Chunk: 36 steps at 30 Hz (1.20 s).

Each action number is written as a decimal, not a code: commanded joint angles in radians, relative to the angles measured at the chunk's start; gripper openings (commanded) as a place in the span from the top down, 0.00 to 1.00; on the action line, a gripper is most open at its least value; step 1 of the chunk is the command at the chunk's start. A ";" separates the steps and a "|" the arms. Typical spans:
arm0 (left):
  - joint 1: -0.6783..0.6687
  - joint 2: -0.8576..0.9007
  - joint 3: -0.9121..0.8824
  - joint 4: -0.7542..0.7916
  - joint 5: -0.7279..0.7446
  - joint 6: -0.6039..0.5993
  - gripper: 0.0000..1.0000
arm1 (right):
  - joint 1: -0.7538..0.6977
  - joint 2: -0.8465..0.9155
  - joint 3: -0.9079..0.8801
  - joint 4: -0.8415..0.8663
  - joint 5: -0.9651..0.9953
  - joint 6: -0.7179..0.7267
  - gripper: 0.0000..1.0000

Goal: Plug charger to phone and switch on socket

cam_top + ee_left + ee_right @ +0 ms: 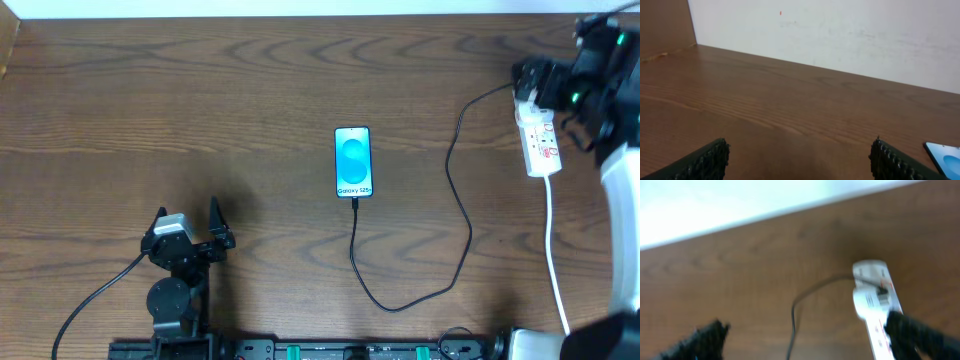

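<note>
The narrow white power strip with red marks lies right by the right gripper. The right wrist view is blurry. In it the 2 black fingers are wide apart, with nothing held between them. The finger at the picture's right edge covers the near end of the strip. I cannot tell if it touches the strip.

The long thin black cable joins the far end of the strip. It then bends back toward the space between the fingers.

Only the overhead view shows the whole cable. It drops from the strip in a big loop and climbs to the small flat phone with the bright blue screen. Its tip meets the end of the phone that has the white strip of writing. The phone lies well apart from both grippers, out in front of the left one. This view also shows the strip's white cord running back toward the robot.

The left gripper has its 2 fingers wide apart too, and they hold nothing. The left wrist view shows just 1 corner of the phone, a little past the right-side finger. Ahead of these fingers is the brown wooden table, and past that a white wall.
</note>
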 commanded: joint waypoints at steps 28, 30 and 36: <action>0.005 -0.006 -0.021 -0.037 -0.005 0.013 0.10 | 0.001 -0.679 -1.152 0.856 0.012 0.048 0.01; 0.005 -0.006 -0.021 -0.037 -0.005 0.013 0.10 | 0.002 -0.721 -1.173 0.853 0.014 0.048 0.01; 0.005 -0.006 -0.021 -0.037 -0.005 0.013 0.10 | 0.002 -0.843 -1.282 0.880 0.016 0.048 0.01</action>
